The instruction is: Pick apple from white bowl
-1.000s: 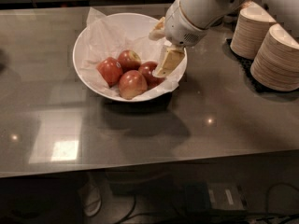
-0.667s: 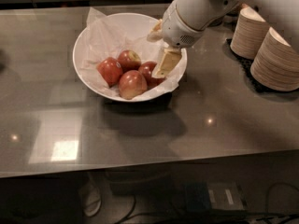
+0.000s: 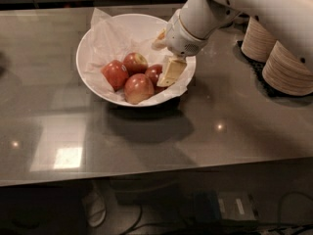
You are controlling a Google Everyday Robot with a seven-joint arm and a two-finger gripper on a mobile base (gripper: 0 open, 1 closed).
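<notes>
Camera view, single frame.

Setup: grey glossy table (image 3: pixel 146 136) with light reflections on its top. The white bowl (image 3: pixel 82 58) sits on the rear middle of the table and is lined with crumpled white paper (image 3: pixel 110 38), one corner of which sticks up past the rear-left rim.

Contents: four apples are grouped in the front half of the bowl.
- Red apple (image 3: pixel 115 74) at the left of the group.
- Apple with a yellow-green patch (image 3: pixel 135 62) behind, touching the left one.
- Paler orange-pink apple (image 3: pixel 138 88) at the front.
- The apple (image 3: pixel 154 73), the darkest and deep red, is at the right of the group, partly hidden behind the paler one. No sticker can be made out on it.

Arm: the white arm (image 3: pixel 254 6) enters from the upper right and reaches down over the bowl's right side.

Gripper (image 3: pixel 164 62): inside the bowl, on the right, just beside the dark apple. Its cream fingers (image 3: pixel 172 70) stand apart. The lower one points down-left and rests against the apple's right side. The upper one shows only as a short tan tip near the wrist, above the paper. Nothing is clamped between them, and the apple lies in the bowl.

Right edge: two stacks of tan paper bowls (image 3: pixel 288 67), well apart from the white bowl.

Below the table edge: dim cables and boxes, too dark to identify.
</notes>
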